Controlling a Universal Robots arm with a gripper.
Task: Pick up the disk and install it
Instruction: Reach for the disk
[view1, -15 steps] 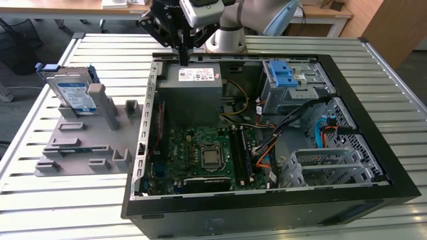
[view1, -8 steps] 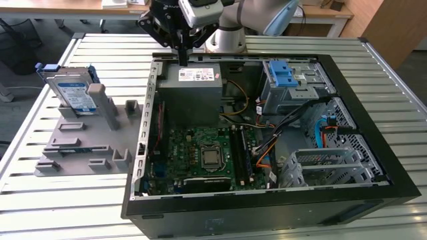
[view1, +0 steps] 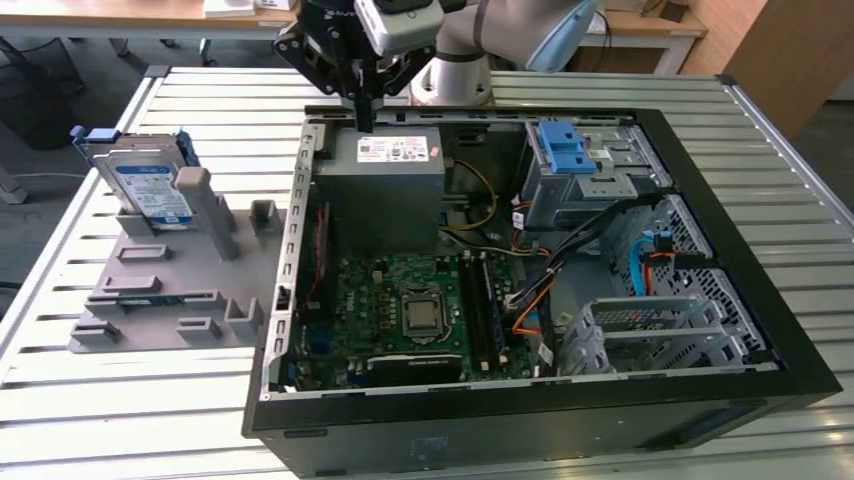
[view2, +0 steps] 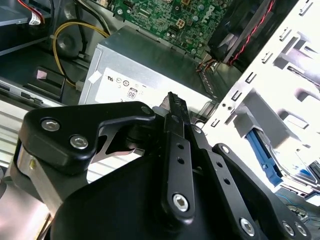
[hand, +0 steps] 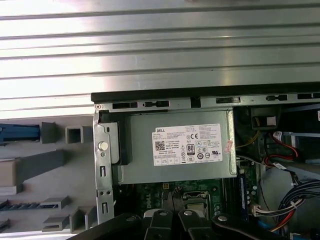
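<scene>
Slatted table (view1: 134, 420) bears the racked disk (view1: 144, 185); fingers (view1: 363, 112) hang pinched together, empty, over the case (view1: 507, 415).

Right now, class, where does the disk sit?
The disk stands on edge in the grey holder at the exterior view's left, outside the computer case, apart from the gripper.

You've got the open black metal computer case (view1: 534, 425) on the slatted metal worktop (view1: 134, 420), with the grey plastic holder rack (view1: 174, 290) beside it on the exterior view's left. The blue-framed silver disk (view1: 144, 185) stands upright at the rack's far end.
</scene>
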